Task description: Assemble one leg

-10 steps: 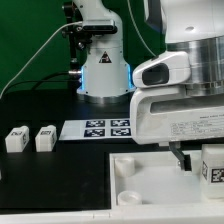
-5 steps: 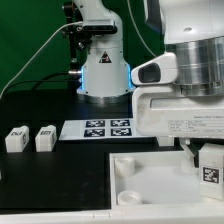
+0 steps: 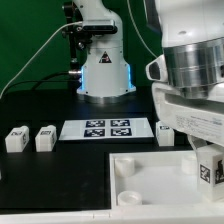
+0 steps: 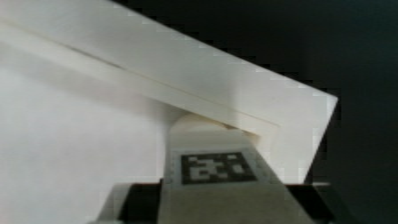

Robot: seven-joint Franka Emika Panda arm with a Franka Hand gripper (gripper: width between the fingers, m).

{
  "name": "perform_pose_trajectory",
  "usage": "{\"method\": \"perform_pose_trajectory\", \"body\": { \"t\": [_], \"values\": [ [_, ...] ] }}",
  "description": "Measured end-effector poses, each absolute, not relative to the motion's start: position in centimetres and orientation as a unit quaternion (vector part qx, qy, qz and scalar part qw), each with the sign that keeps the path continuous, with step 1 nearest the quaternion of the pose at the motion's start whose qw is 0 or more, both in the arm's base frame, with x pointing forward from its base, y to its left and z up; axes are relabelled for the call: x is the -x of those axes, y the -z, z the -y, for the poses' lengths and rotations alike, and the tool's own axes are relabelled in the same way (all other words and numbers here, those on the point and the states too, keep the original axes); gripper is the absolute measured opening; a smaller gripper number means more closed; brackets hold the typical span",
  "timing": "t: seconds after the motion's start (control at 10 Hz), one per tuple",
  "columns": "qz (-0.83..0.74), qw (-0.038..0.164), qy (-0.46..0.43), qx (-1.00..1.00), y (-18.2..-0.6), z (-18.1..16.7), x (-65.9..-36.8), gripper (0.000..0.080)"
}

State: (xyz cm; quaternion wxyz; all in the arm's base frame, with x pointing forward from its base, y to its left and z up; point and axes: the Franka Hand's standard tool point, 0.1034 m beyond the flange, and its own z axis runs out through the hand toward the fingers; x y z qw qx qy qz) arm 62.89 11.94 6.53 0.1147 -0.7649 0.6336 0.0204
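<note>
The gripper (image 4: 215, 190) holds the leg (image 4: 215, 160) clamped over a corner of the white tray-like part (image 3: 150, 178), at the exterior view's right. Two more legs (image 3: 30, 139) stand close together on the dark worktop (image 3: 50, 180), beside the marker board (image 3: 108, 128); a third (image 3: 166, 132) sits by the board's other end, partly behind the arm.

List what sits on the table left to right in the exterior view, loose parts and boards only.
Leg → second leg → marker board → third leg → the leg held in the end effector, at the exterior view's far right, over the white tray part.
</note>
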Motion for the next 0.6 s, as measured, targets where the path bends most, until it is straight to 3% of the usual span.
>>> {"method": "perform_pose_trajectory", "body": {
  "t": [0.4, 0.6],
  "values": [
    [-0.650, 0.119, -0.023, 0.750, -6.47, -12.08, -62.85, 0.0293],
    [-0.591, 0.117, -0.016, 0.798, -6.39, -12.35, -62.39, 0.0583]
  ]
}}
